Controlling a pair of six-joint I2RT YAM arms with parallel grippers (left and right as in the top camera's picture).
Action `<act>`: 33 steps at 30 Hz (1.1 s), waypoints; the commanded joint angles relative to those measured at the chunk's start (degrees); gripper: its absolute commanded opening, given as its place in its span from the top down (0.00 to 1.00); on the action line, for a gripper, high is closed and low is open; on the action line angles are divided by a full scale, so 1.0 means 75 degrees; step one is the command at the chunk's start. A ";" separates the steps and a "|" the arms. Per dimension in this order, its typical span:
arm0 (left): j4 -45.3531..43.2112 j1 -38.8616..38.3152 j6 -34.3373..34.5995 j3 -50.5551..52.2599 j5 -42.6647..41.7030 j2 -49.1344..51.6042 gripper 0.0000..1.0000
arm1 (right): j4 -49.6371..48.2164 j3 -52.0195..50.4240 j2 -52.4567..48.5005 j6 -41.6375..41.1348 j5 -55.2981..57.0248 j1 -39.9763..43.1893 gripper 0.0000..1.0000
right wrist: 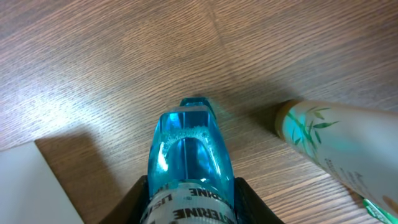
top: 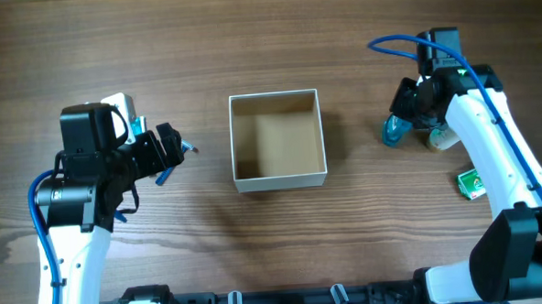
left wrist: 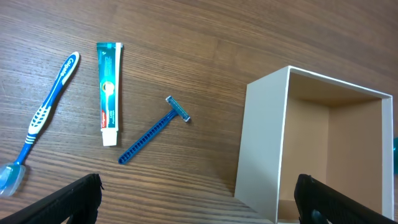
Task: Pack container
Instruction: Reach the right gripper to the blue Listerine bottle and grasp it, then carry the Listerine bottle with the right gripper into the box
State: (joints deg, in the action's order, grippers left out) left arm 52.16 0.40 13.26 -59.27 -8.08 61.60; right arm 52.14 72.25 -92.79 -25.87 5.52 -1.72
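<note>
Right of container (top: 281,179), blue bottle (top: 394,130)

The box (top: 279,144) sits open at the centre of the wooden table (top: 348,245), white walls around a tan floor. At the left of the frame, the left gripper (top: 172,145) points toward the box but stays well apart from it, with a small blue item (top: 165,178) showing just below it. At the upper right, the right gripper (top: 405,109) is at a blue bottle (top: 394,131). A pale bottle (top: 441,141) lies just beside that. A green packet (top: 472,183) lies lower, by the right arm.
</note>
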 commanded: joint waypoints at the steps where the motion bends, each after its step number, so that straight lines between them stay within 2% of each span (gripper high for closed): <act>1: 0.0003 -0.0041 0.0096 -0.0157 -0.0259 0.0009 0.00 | -0.0038 -0.0079 -0.0108 0.0055 0.0009 0.0012 0.85; 7: 0.0000 -0.0041 0.0093 -0.0157 -0.0259 0.0009 0.00 | -0.0125 -0.0079 -0.0108 0.0254 0.0006 0.0012 0.96; 19: 0.0000 -0.0041 0.0093 -0.0157 -0.0259 0.0009 0.00 | -0.0111 0.0332 0.0449 0.1105 -0.0055 -0.0338 0.96; 28: 0.0000 -0.0041 0.0096 -0.0157 -0.0259 0.0009 0.00 | -0.0096 0.1087 0.2136 0.1440 -0.0128 -0.2154 0.96; 33: -0.0003 -0.0041 0.0099 -0.0157 -0.0256 0.0009 0.00 | -0.0178 0.1859 0.2197 0.1046 0.0137 -0.3689 0.96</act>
State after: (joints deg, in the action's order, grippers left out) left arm 52.16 0.40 13.26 -59.27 -8.08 61.60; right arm 51.81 81.80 -76.16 -16.40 5.17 -24.14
